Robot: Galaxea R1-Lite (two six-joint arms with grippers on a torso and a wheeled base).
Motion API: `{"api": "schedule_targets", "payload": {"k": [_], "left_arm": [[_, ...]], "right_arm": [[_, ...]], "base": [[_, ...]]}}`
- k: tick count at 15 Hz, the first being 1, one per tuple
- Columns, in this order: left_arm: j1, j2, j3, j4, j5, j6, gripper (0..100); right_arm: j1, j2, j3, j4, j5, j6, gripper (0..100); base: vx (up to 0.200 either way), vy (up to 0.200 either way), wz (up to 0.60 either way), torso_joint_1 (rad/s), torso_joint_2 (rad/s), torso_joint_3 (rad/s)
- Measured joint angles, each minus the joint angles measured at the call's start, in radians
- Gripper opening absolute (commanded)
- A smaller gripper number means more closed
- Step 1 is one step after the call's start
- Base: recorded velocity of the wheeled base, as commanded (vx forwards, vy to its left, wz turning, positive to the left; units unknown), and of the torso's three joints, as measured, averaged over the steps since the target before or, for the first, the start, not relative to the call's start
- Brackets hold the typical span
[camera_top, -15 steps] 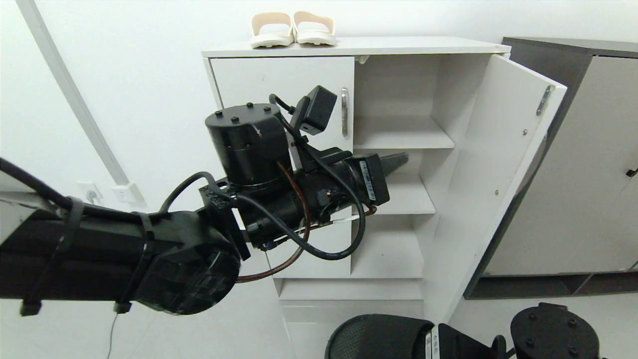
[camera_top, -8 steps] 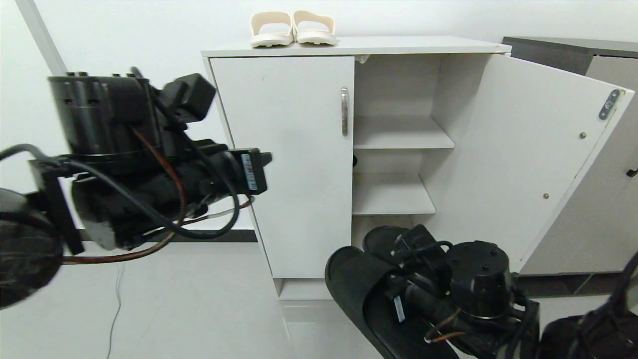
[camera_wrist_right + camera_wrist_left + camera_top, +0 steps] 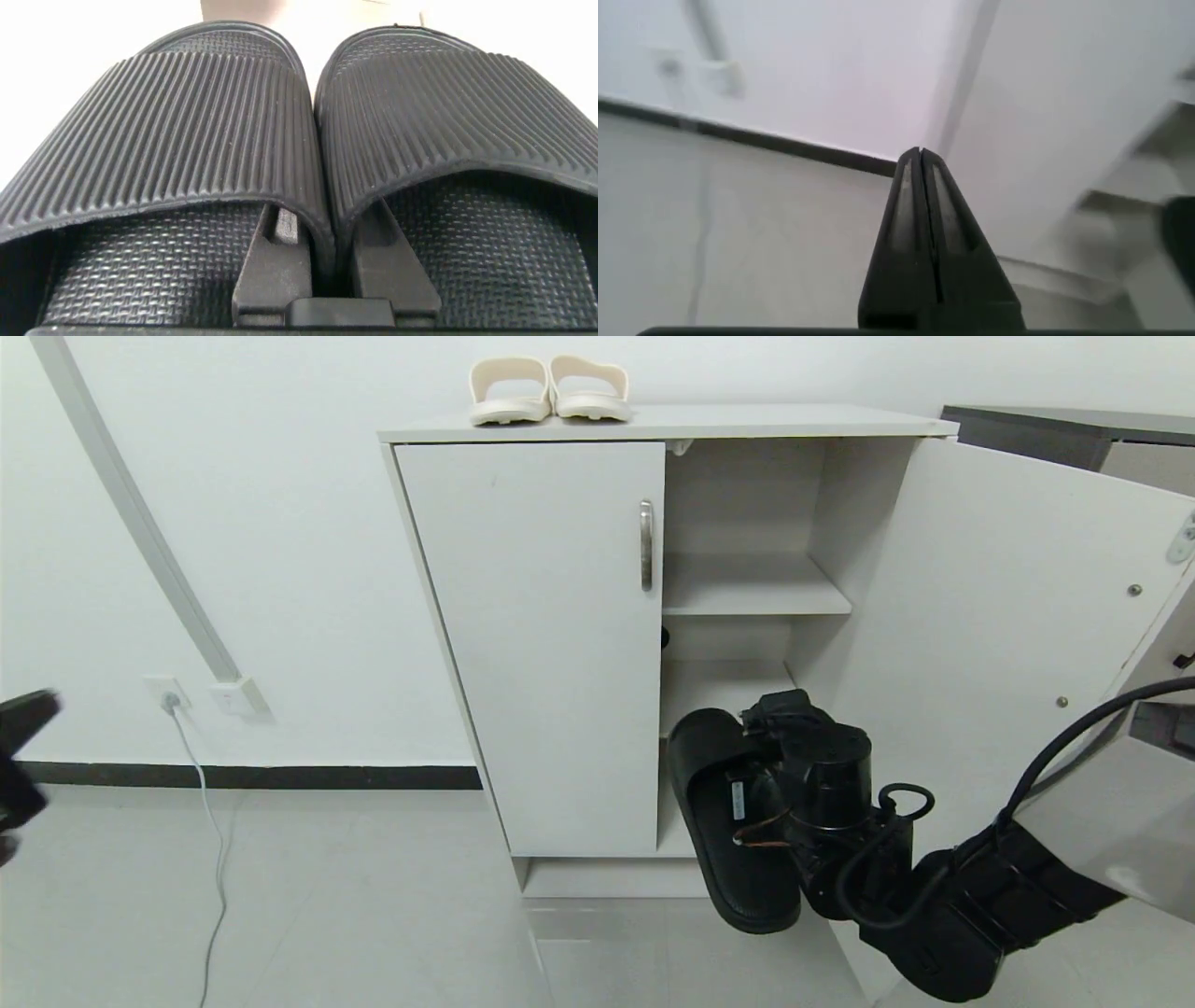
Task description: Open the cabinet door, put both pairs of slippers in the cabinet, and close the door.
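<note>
Black slippers [image 3: 733, 821] hang before the open cabinet [image 3: 541, 644]; your right gripper [image 3: 318, 245] pinches both straps together so the pair travels as one. Left gripper [image 3: 921, 187] closed, empty.

The right arm [image 3: 943, 915] is black, with a smooth cylindrical joint housing [image 3: 831, 770] near the wrist and a small white label [image 3: 737, 800] on its side. Thin black cables [image 3: 901, 798] loop around it beside a reddish-brown wire [image 3: 758, 840], and one thick black cable [image 3: 1064, 737] arches back to a pale grey link [image 3: 1111, 821]. The right gripper [image 3: 327, 224] has two flat dark grey fingers [image 3: 273, 271] on a black base, and the left gripper [image 3: 921, 163] is black too, its long fingers [image 3: 898, 233] tapering to a narrow tip with a thin seam between them.
</note>
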Motion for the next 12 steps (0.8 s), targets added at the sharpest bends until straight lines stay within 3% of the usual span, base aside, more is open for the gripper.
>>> {"api": "schedule_targets", "payload": {"k": [3,6,7,10,11,12], "left_arm": [[0.174,-0.323,0.253,0.018,-0.009,0.03,0],[0.275,-0.595,0.483,0.102,-0.048,0.068,0],[0.284,-0.667,0.551,0.124,-0.104,0.09,0],[0.284,-0.785,0.613,0.165,-0.487,0.097,0],[0.283,-0.802,0.617,0.187,-0.551,0.106,0],[0.283,-0.814,0.618,0.181,-0.576,0.125,0]], "right_arm": [[-0.003,0.009,0.005,-0.001,0.004,-0.006,0],[0.004,0.013,0.022,-0.001,0.045,-0.007,0],[0.005,0.013,0.031,-0.001,0.06,-0.006,0],[0.022,0.015,0.052,-0.002,0.092,-0.005,0],[0.028,0.015,0.055,-0.003,0.092,-0.006,0],[0.031,0.015,0.06,-0.005,0.089,-0.006,0]], "base": [[0.0,0.0,0.0,0.0,0.0,0.0],[0.0,0.0,0.0,0.0,0.0,0.0],[0.0,0.0,0.0,0.0,0.0,0.0],[0.0,0.0,0.0,0.0,0.0,0.0],[0.0,0.0,0.0,0.0,0.0,0.0],[0.0,0.0,0.0,0.0,0.0,0.0]]}}
